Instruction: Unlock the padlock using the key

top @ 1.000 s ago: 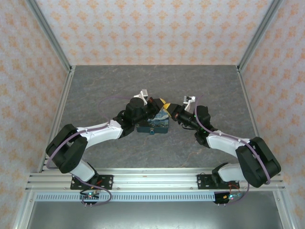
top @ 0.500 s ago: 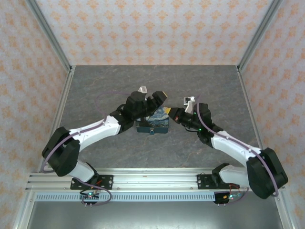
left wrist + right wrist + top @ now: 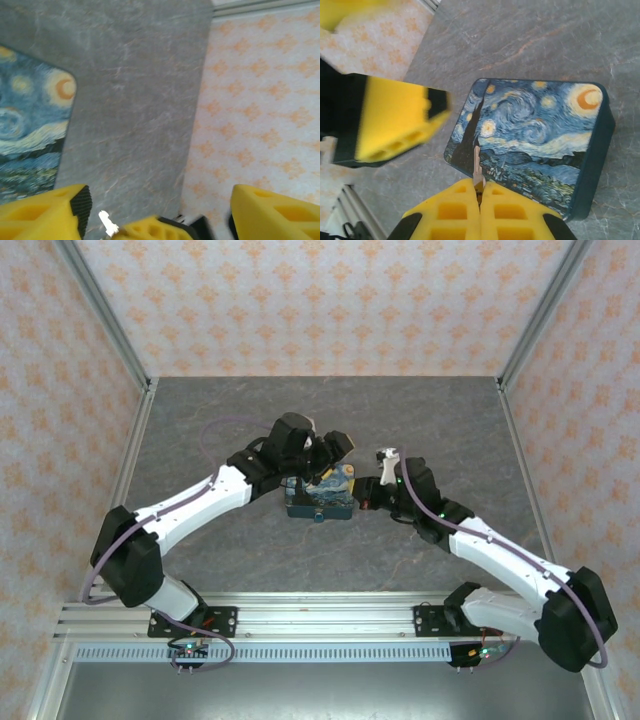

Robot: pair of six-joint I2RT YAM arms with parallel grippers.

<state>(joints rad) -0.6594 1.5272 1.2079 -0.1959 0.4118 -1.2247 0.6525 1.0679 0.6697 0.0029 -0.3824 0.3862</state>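
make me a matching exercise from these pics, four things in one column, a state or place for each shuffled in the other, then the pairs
1. left yellow-fingered gripper
2. right yellow-fingered gripper
3. thin silver metal key
4. blue-and-yellow Starry Night box

a. lying flat on the grey table
b. open
c. shut on the key
d. gripped, blade sticking out towards the box

Pairs: 1-b, 2-c, 3-d, 4-a

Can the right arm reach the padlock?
Probably yes: the padlock on the near side of the box looks uncovered, the right gripper holds the key beside it, and the open left gripper hangs over the far edge.
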